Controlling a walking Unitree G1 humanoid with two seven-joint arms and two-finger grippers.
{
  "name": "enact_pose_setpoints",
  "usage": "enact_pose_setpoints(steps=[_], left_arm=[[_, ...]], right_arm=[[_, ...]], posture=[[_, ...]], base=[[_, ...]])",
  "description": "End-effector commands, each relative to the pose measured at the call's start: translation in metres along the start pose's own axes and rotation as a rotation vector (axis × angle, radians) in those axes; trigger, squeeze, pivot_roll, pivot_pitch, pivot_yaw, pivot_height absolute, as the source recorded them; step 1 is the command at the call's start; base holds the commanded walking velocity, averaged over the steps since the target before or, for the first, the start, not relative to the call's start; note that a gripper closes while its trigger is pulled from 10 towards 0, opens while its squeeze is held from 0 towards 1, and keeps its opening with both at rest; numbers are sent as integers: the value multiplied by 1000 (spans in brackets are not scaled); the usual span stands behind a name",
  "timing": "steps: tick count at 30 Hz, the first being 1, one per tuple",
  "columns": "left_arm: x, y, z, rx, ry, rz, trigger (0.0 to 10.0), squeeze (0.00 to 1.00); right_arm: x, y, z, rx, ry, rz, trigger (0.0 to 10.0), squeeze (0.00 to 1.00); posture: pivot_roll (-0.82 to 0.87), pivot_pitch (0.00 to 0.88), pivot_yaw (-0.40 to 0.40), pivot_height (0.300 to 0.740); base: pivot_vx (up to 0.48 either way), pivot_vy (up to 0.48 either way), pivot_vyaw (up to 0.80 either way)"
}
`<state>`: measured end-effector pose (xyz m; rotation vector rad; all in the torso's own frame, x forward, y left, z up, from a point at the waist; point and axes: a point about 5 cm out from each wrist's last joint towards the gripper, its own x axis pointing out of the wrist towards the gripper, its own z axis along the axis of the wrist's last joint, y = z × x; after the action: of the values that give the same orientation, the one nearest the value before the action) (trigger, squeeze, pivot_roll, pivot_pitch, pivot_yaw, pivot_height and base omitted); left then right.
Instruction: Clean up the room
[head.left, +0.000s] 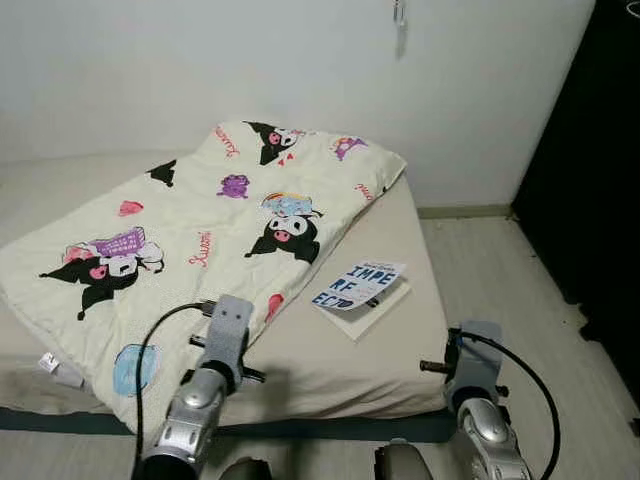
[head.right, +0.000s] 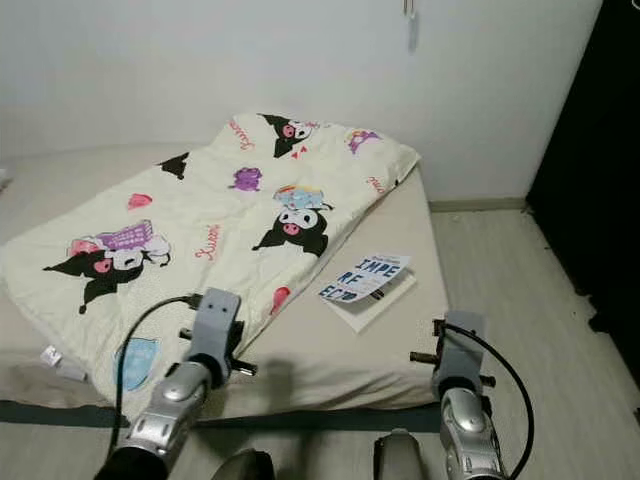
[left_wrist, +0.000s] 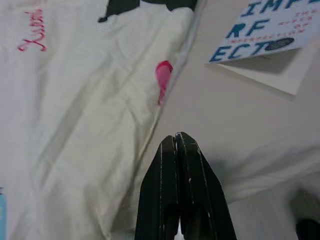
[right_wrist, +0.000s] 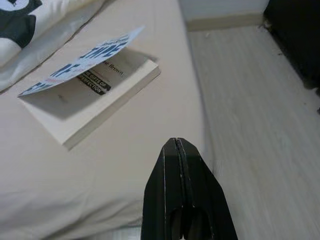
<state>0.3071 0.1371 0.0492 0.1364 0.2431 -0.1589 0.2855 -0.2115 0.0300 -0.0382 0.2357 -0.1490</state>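
The left gripper (left_wrist: 176, 145) hangs over the near edge of the bed, its two black fingers pressed together with nothing between them; it touches nothing. Just beyond its tips runs the edge of the cream blanket (head.left: 200, 235), which is printed with black cartoon figures, pink hearts and red script, and lies spread slantwise over the left and middle part of the mattress (head.left: 400, 250). The right gripper (right_wrist: 178, 150) is also closed and empty, its fingers lying flat against each other, and it hovers above the near right corner of the mattress, close to where the beige sheet drops to the floor. The book (head.left: 360, 293) lies on the bare beige sheet, farther than both grippers and between them, a little nearer to the right one; it touches neither. Its front cover (right_wrist: 82, 62), white with large blue letters, stands lifted from the pages, so the title page shows under it. The book is just right of the blanket's edge but apart from it. To the right of the bed is pale wooden floor (head.left: 500, 280), then a dark area at the far right. A white wall (head.left: 300, 60) stands behind the bed.
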Motion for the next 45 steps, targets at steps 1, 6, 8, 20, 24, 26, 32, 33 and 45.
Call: enact_pose_setpoints(steps=[1,6,8,20,24,26,32,33,45], left_arm=[[-4,4,-11,-3,43,17,10000,0],[-20,8,-27,-51,64,118,10000,0],[-24,9,-30,-58,65,140,10000,0],[-37,17,-35,-57,39,213,10000,0],[-34,23,-22,-41,-12,211,10000,0],[-34,23,-22,-41,-12,211,10000,0],[-31,14,-15,-59,-29,69,10000,0],[-31,11,-14,-58,-33,37,10000,0],[-31,12,-11,-36,-36,6,10000,0]], right_arm=[[-3,4,-5,-4,23,19,10000,0],[0,18,-8,-47,71,151,10000,0],[1,21,-9,-49,76,170,10000,0],[3,32,-6,-1,53,179,10000,0],[0,24,-6,56,17,113,10000,0],[0,24,-6,56,17,113,10000,0],[-6,16,-12,98,12,55,10000,0],[-6,15,-12,99,12,51,10000,0],[-3,19,-6,122,-14,57,10000,0]], posture=[[-144,152,104,632],[-118,146,-18,632],[-108,148,-50,632],[-74,149,-78,632],[-69,158,-45,632],[-69,158,-45,632],[-70,168,-9,607],[-70,169,-8,602],[-68,175,3,568]], base=[[0,0,0],[0,0,0],[0,0,0],[0,0,0],[0,0,0],[0,0,0],[0,0,0],[0,0,0],[0,0,0]])
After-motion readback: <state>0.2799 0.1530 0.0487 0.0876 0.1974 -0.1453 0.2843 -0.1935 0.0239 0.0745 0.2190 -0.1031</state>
